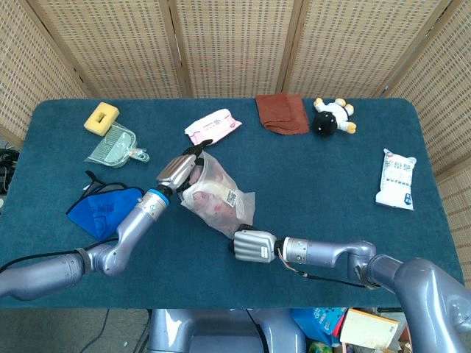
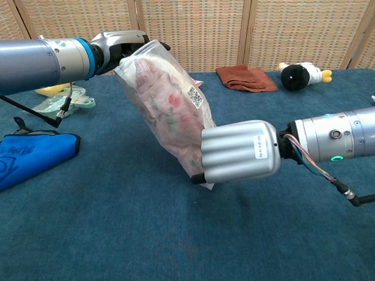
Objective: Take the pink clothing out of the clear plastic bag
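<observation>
Plastic bag (image 2: 170, 105) with pink clothing (image 1: 213, 200): soft, light, slippery. Your left robot hand (image 1: 176, 170) grips its top; right robot hand (image 2: 237, 152) covers its bottom, grip unclear. Pinch cloth through film.

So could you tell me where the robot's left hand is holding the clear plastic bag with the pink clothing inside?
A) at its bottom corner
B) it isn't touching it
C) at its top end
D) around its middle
C: in the chest view the left hand grips the top end of the clear plastic bag, while the right hand is at the bag's bottom corner.
</observation>
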`<control>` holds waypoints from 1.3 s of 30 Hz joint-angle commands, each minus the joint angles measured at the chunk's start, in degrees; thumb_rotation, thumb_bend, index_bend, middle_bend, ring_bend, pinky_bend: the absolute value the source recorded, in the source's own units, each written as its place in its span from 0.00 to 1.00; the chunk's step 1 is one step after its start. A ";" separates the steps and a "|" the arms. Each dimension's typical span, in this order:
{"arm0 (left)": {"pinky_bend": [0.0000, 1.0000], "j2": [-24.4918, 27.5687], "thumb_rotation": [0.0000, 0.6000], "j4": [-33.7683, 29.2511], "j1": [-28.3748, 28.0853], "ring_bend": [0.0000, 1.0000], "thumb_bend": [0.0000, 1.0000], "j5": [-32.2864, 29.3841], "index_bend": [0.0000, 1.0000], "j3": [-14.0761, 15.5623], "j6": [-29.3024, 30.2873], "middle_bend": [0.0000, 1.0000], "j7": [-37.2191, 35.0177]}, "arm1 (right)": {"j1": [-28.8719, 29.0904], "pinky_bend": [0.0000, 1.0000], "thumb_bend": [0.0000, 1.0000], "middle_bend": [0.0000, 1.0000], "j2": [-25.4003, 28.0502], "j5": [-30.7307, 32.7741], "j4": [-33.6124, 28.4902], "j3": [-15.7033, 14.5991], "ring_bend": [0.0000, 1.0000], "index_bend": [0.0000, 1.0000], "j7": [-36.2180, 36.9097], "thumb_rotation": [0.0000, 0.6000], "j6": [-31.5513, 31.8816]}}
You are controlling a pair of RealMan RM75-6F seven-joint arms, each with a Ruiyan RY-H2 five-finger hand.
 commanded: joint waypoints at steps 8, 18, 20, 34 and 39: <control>0.00 -0.22 1.00 -0.43 -0.21 0.00 0.42 -0.18 0.73 0.30 0.75 0.00 0.53 | -0.60 1.00 0.01 1.00 -1.96 4.22 -2.88 0.81 0.96 0.39 -3.21 1.00 -3.68; 0.00 -0.54 1.00 -0.36 -0.22 0.00 0.42 -0.35 0.73 0.67 0.57 0.00 0.16 | -0.40 1.00 0.03 1.00 -3.12 6.44 -1.67 1.05 0.96 0.45 -4.60 1.00 -4.96; 0.00 -0.55 1.00 -0.39 -0.20 0.00 0.42 -0.27 0.73 0.68 0.55 0.00 0.03 | -0.35 1.00 0.06 1.00 -3.17 6.63 -1.49 0.94 0.96 0.48 -4.49 1.00 -4.94; 0.00 -0.35 1.00 -0.96 -0.03 0.00 0.42 -0.35 0.73 0.43 0.69 0.00 -0.84 | -0.30 1.00 0.28 1.00 -4.85 7.76 0.66 -0.12 0.97 0.58 -3.51 1.00 -4.83; 0.00 -0.37 1.00 -1.00 0.03 0.00 0.42 -0.48 0.73 0.43 0.58 0.00 -1.14 | -0.23 1.00 0.31 1.00 -5.17 8.17 1.06 -0.30 0.97 0.62 -3.13 1.00 -4.76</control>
